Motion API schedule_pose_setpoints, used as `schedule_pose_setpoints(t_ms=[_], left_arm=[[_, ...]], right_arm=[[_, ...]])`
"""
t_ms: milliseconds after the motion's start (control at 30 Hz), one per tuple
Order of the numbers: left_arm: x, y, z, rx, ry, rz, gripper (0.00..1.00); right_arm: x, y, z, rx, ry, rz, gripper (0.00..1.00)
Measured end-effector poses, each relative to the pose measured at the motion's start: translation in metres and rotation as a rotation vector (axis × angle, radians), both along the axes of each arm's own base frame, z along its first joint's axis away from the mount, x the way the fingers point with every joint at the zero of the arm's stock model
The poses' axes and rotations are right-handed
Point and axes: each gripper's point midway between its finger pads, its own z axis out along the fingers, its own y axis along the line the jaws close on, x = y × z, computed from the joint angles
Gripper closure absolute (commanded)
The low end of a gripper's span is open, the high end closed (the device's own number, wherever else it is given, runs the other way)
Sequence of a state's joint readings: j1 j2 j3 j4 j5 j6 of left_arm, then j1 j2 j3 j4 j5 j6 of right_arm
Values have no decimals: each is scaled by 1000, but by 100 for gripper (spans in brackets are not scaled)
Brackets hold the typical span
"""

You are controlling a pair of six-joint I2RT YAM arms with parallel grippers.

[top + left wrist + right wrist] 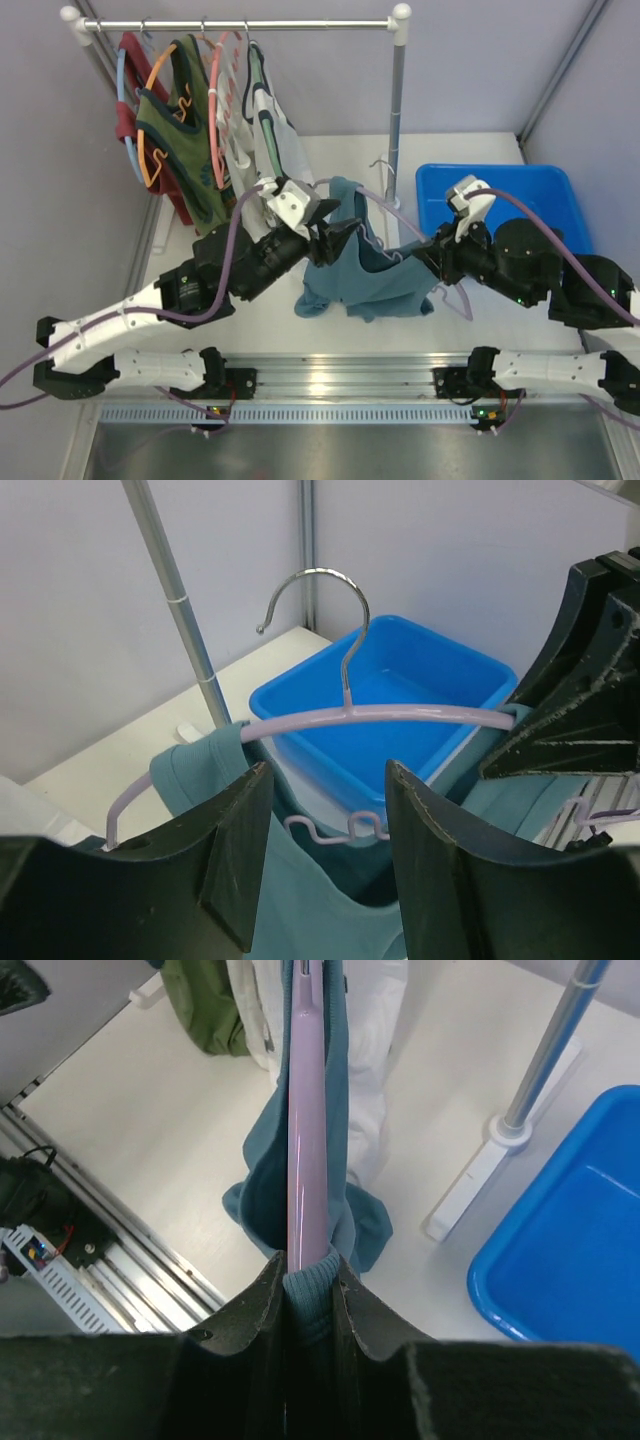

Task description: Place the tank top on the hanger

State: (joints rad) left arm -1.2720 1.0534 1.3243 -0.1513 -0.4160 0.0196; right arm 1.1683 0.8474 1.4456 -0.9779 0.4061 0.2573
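Right fingers (pixel 262 1310) pinch hanger (pixel 305 1160) and tank top (pixel 262 1200); left fingers (pixel 225 860) gape.

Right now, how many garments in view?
4. On the rail: a dark red one far left, an olive green top, then a white top. The tank top is draped on the hanger, clamped in the right gripper. Bunched fabric on the rail may hide more.

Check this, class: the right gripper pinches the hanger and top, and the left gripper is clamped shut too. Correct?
No: the left wrist view shows the left gripper open, fingers apart. The right gripper does pinch the hanger and top.
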Motion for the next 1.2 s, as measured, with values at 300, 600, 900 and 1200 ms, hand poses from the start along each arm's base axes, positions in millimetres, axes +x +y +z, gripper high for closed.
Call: schedule_pose_setpoints(t_ms=[300,600,900,1200], left_arm=[[-10,40,33,-75,-29,15,46],[-12,53,37,-67,-41,23,46],[-10,62,28,-41,-36,50,44],[-11,93,15,-67,-16,109,45]], right_arm=[[33,0,66,-10,-88,-157,100],[81,-1,100,-9,-106,-295,100],[123,18,88,-52,-46,-315,100],[141,34,116,-3,-100,-312,100]])
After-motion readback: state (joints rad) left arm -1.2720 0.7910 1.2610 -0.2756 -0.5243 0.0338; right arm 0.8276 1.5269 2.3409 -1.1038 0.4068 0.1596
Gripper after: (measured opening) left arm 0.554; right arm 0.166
